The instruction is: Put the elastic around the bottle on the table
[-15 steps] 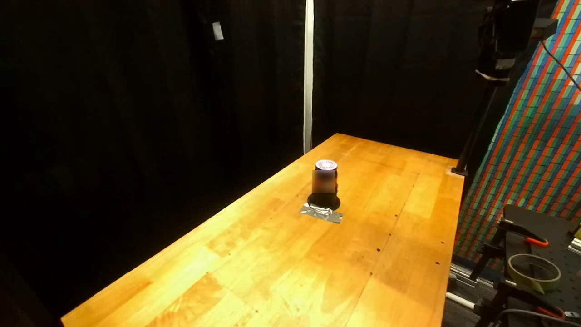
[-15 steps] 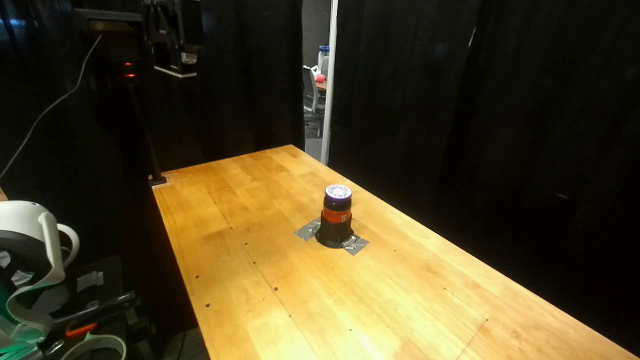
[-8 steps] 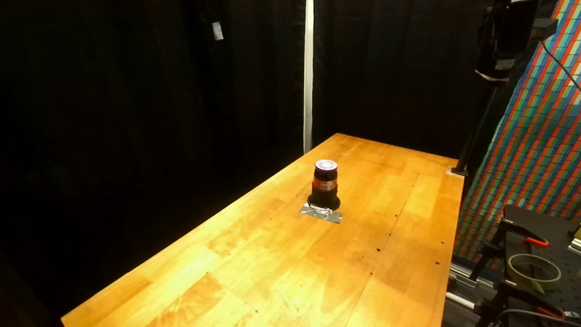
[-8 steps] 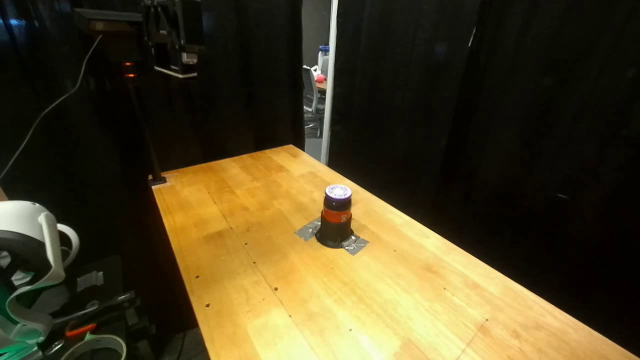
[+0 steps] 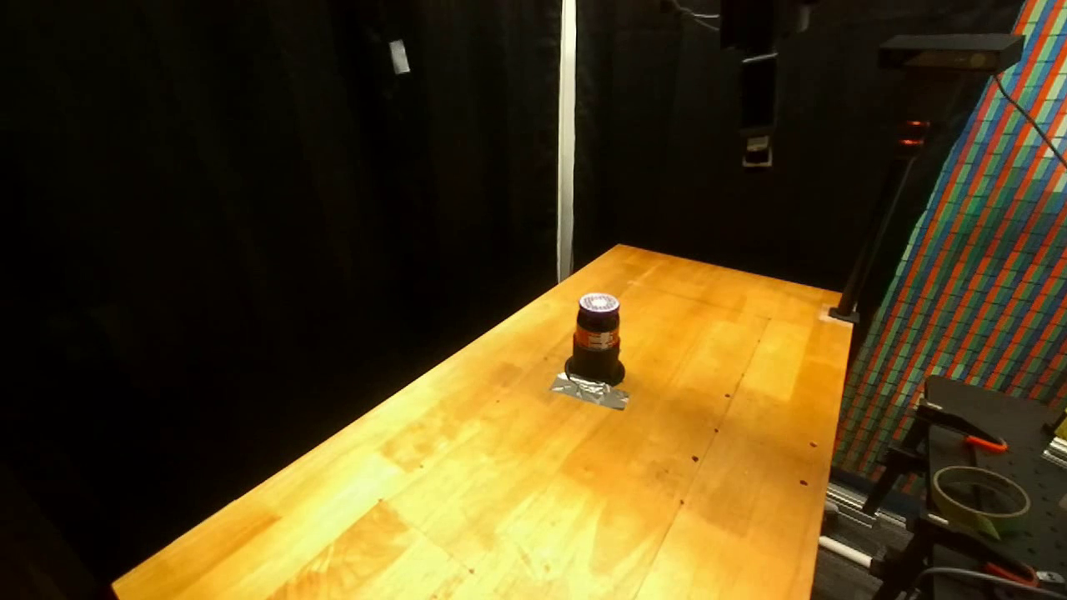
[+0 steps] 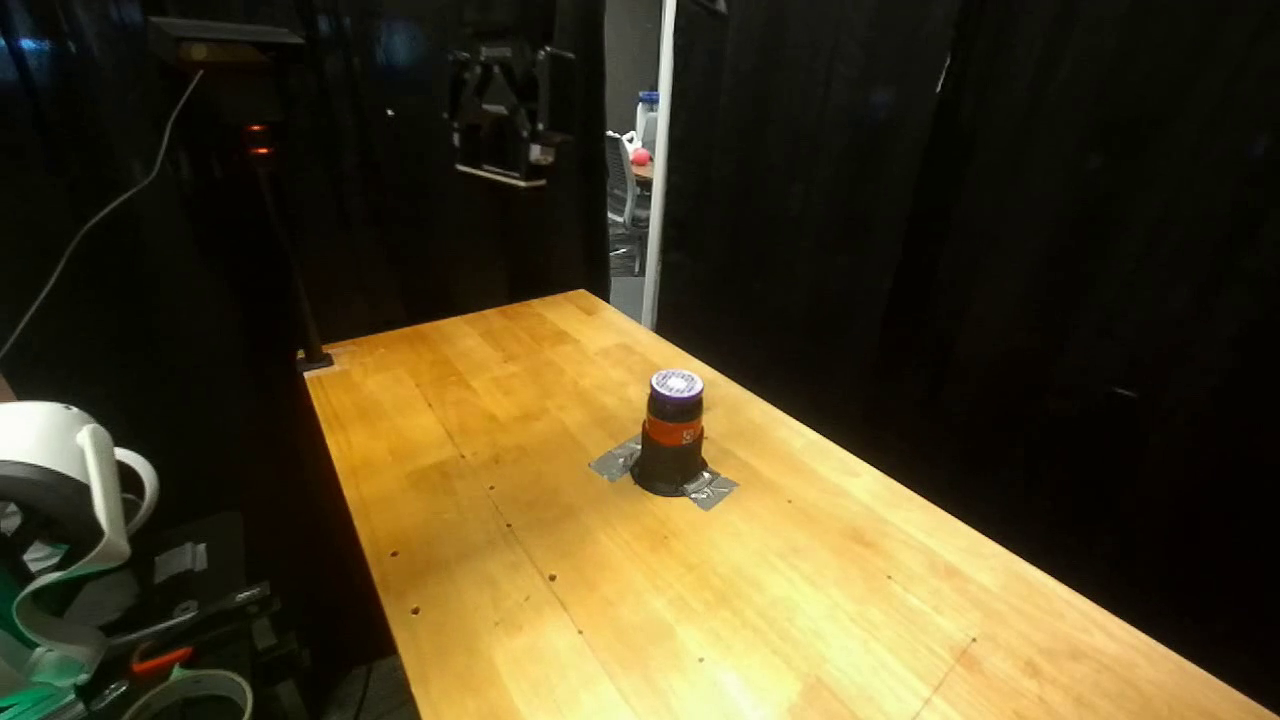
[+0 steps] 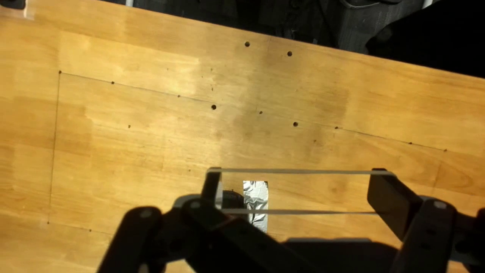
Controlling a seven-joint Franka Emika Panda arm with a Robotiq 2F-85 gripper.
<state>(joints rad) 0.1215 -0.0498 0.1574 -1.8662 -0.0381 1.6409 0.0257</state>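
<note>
The bottle, small and dark with an orange label and pale lid, stands upright in a black holder on the wooden table [image 5: 500, 467] [image 6: 800, 580] [image 7: 151, 151]. It shows in both exterior views [image 5: 598, 315] [image 6: 675, 430]. My gripper [image 5: 757, 154] [image 6: 500, 168] [image 7: 297, 189] is open, high above the table's far part and apart from the bottle. The pale elastic [image 7: 295, 171] [image 6: 500, 177] is stretched around both fingers as two nearly parallel strands. In the wrist view, a dark rounded part of the holder or bottle shows beside the left finger; the rest is hidden.
Silver tape [image 5: 590, 392] [image 6: 712, 490] [image 7: 255, 197] fixes the black holder [image 5: 597, 364] [image 6: 670, 468] to the table. A dark post [image 5: 871, 225] [image 6: 290, 260] carrying a camera stands at the far corner. A cart with a tape roll [image 5: 981, 500] stands beside the table.
Over the last half second my gripper has moved inward over the table, leftward in one exterior view and rightward in another, with the elastic still on it. The bottle has not moved.
</note>
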